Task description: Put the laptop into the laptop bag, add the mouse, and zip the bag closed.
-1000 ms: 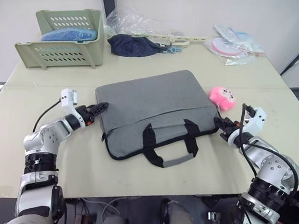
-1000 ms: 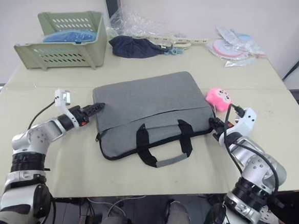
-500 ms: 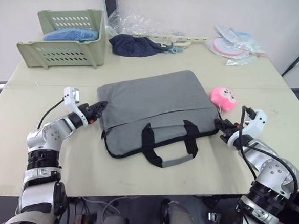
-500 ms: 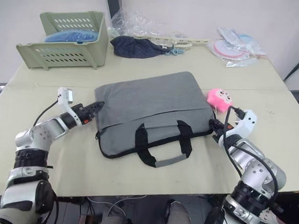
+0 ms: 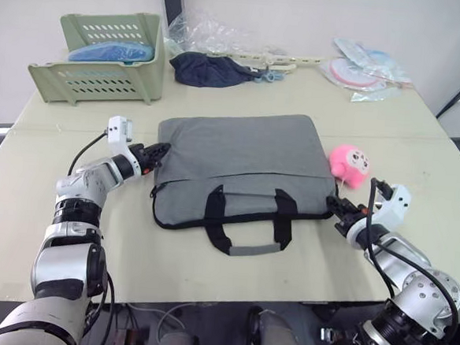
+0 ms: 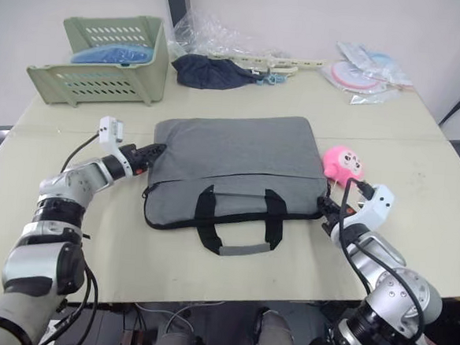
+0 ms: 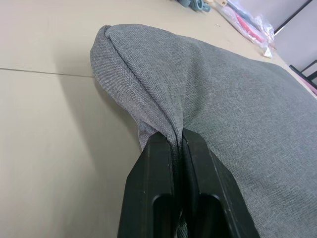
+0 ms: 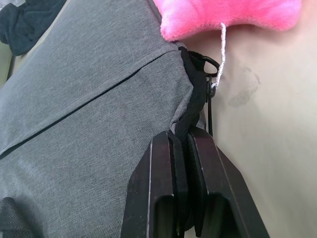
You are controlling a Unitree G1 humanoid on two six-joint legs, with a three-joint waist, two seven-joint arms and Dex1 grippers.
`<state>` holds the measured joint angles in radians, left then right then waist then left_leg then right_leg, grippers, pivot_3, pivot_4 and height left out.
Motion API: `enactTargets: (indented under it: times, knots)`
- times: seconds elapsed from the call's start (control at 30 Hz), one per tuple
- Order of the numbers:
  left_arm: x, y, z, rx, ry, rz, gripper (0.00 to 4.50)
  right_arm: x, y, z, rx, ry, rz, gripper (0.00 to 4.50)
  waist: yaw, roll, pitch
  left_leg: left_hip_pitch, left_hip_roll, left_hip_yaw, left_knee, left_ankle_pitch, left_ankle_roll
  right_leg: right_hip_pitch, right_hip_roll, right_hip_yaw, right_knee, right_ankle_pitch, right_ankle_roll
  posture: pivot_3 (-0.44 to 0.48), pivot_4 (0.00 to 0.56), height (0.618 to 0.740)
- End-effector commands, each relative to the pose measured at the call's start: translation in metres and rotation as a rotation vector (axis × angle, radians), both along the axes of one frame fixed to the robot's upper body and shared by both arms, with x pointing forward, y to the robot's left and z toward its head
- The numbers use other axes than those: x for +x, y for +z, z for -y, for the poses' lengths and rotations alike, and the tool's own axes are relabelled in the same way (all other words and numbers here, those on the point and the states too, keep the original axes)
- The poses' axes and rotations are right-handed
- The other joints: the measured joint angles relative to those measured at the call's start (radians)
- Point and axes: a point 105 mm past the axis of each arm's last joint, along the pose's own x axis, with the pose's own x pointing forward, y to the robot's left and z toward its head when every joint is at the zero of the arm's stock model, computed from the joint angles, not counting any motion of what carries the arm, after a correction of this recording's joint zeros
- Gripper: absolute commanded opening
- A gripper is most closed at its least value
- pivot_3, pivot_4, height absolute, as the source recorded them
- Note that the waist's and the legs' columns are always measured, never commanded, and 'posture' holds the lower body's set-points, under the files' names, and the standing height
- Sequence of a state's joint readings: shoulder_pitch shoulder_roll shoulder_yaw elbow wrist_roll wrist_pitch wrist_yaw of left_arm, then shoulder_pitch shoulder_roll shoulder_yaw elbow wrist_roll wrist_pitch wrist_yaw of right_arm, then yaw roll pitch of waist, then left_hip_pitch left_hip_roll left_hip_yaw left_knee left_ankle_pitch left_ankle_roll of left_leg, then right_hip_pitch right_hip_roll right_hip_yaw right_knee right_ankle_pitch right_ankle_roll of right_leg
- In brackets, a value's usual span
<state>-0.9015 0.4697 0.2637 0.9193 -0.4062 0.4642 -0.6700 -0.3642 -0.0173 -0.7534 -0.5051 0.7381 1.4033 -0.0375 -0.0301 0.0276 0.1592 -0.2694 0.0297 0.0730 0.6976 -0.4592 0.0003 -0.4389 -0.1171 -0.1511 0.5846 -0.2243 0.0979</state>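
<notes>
Whatever sits inside the closed laptop bag (image 5: 242,167) is hidden, so perhaps the laptop.

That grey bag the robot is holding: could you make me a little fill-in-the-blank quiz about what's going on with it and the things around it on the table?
1. Each gripper is shut on an end of the laptop bag, whose colour is ____.
2. The plush toy beside the bag, near the right gripper, is coloured ____.
3. The left gripper pinches the bag's ____ between its fingers.
4. The green basket stands at the table's far ____ corner.

Missing words: grey; pink; fabric; left
</notes>
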Motion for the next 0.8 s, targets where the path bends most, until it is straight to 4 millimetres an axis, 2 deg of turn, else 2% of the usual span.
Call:
enactTargets:
  times: [0.03, 0.37, 0.63, 0.67, 0.73, 0.8]
  knots:
    - [0.006, 0.006, 0.015, 0.019, -0.054, 0.029, 0.04, -0.012, 0.002, -0.02, 0.012, 0.069, -0.005, 0.0, 0.001, 0.0, 0.0, -0.001, 0.0, 0.0, 0.0, 0.0, 0.0, 0.0, 0.0, 0.0, 0.0, 0.0, 0.0, 0.0, 0.15, 0.74]
    - [0.009, 0.009, 0.025, 0.044, -0.109, 0.066, 0.04, -0.027, -0.003, -0.04, 0.015, 0.114, -0.032, 0.0, -0.001, 0.0, 0.0, -0.002, 0.0, -0.001, 0.0, 0.0, 0.0, -0.001, 0.0, -0.001, 0.0, 0.0, 0.0, 0.0, 0.15, 0.74]
    - [0.007, 0.005, 0.019, 0.047, -0.103, 0.059, 0.04, -0.025, -0.002, -0.038, 0.012, 0.114, -0.034, 0.0, -0.005, -0.001, 0.0, -0.002, 0.0, -0.001, 0.0, 0.0, 0.0, -0.001, 0.0, -0.001, 0.0, 0.0, 0.0, 0.0, 0.15, 0.74]
    - [0.007, 0.006, 0.018, 0.04, -0.1, 0.06, 0.4, -0.025, -0.003, -0.038, 0.007, 0.114, -0.038, 0.43, -0.005, -0.001, 0.0, -0.002, 0.0, -0.001, 0.0, 0.0, 0.0, -0.001, 0.0, -0.001, 0.0, 0.0, 0.0, 0.0, 0.15, 0.74]
    - [0.006, 0.006, 0.017, 0.032, -0.101, 0.058, 0.93, -0.024, -0.004, -0.037, 0.004, 0.115, -0.041, 1.01, -0.005, -0.001, 0.0, -0.002, 0.0, -0.001, 0.0, 0.0, 0.0, -0.001, 0.0, -0.001, 0.0, 0.0, 0.0, 0.0, 0.15, 0.74]
    - [0.006, 0.003, 0.017, 0.075, -0.101, 0.058, 1.81, -0.023, -0.004, -0.033, -0.01, 0.1, -0.045, 1.87, -0.005, -0.001, 0.001, -0.002, 0.0, -0.001, 0.0, 0.0, 0.0, -0.001, 0.0, -0.001, 0.0, 0.0, 0.0, 0.0, 0.15, 0.74]
